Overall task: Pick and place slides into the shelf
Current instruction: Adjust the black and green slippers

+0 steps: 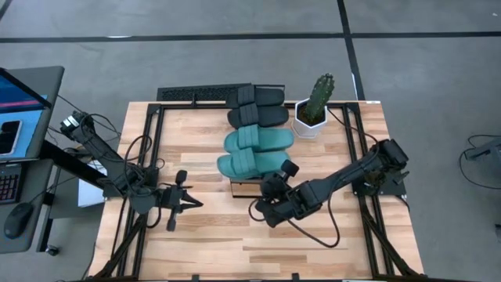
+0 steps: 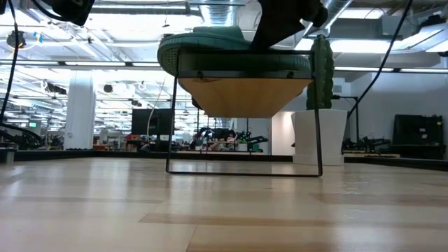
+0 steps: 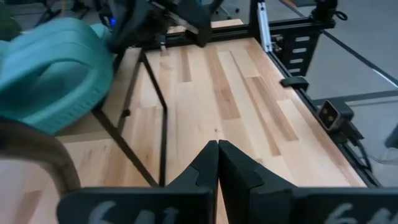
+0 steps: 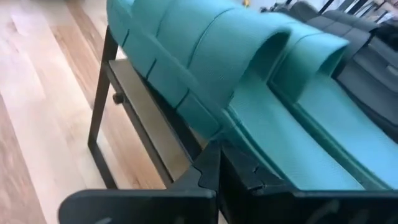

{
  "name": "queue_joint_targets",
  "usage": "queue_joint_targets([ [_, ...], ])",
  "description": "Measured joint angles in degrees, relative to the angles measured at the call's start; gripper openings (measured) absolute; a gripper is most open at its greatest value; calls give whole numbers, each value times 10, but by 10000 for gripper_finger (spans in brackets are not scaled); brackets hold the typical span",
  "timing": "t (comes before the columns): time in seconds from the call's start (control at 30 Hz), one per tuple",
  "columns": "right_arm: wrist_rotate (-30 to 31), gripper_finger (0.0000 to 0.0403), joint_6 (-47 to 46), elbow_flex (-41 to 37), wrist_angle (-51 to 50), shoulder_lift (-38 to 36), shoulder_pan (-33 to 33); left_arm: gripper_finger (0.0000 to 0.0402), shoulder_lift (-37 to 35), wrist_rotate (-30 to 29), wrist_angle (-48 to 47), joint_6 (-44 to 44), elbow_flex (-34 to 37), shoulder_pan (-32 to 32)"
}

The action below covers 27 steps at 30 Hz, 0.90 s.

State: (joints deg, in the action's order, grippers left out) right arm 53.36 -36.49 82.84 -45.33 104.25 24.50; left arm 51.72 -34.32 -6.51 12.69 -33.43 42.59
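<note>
All four rubber slide sandals lie side by side across the narrow light-wood plank shelf [image 1: 244, 186] on its black metal frame: two black slides [image 1: 258, 106] at the end nearest the potted green cactus [image 1: 315, 108], two teal-green slides [image 1: 254, 152] next to them. My right gripper [image 1: 272, 188] sits at the shelf's near end, fingers pressed together and empty, just beside the last teal slide. My left gripper [image 1: 194, 203] hovers off the shelf's left side over the wooden table [image 1: 203, 243], fingers pressed together, holding nothing.

Overhead looks straight down, low looks level across the table; both share the shelf [image 1: 244, 188], wrist cameras close by it
</note>
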Motion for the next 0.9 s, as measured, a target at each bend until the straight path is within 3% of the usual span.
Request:
queue_joint_targets([
  [0.27,96,0,28,-1,43,0,53,0,0,-37,42,-38,0,-8],
  [0.4,144,0,40,2,58,0,84,0,8,11,85,-63,-1,-42],
  [0.6,212,0,40,13,59,-1,137,0,69,139,132,-75,-1,-130],
  [0.9,290,0,30,13,66,-1,211,0,114,151,179,-136,-1,-196],
])
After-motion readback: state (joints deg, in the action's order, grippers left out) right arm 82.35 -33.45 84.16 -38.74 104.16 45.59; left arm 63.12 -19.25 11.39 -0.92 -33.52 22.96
